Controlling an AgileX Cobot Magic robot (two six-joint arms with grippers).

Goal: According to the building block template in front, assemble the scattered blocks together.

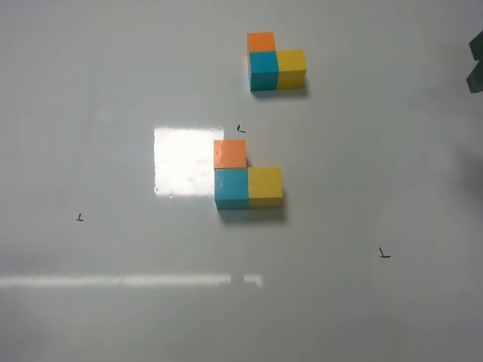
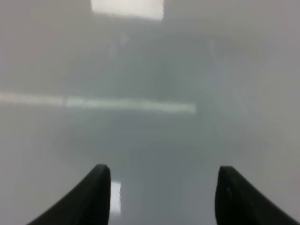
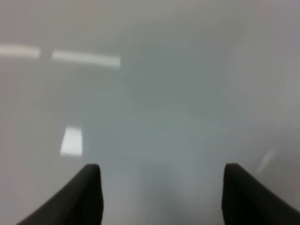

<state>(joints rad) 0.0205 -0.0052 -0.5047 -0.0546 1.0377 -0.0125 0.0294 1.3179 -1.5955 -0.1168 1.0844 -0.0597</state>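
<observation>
A high camera looked down on a pale grey counter with a bright square of reflected light near its middle.

Toward the far side of the counter sat the building block template, three cubes joined in an L: teal at the corner, orange on its far side, yellow to its right.

Nearer the middle, just to the right of the glare patch, lay the scattered blocks, now pressed together in the same L. The teal cube formed the corner, the orange cube touched its far side, and the yellow cube touched its right side. The two groups stood well apart, the template farther away.

Three small black marks were drawn on the counter around the blocks.

Neither arm reached over the blocks in the high view; only a dark shape showed at the right edge.

In the left wrist view, the left hand had its two dark fingertips spread apart over bare counter, holding nothing. In the right wrist view, the right hand was likewise released, fingertips apart over blurred grey surface, with nothing between them.
</observation>
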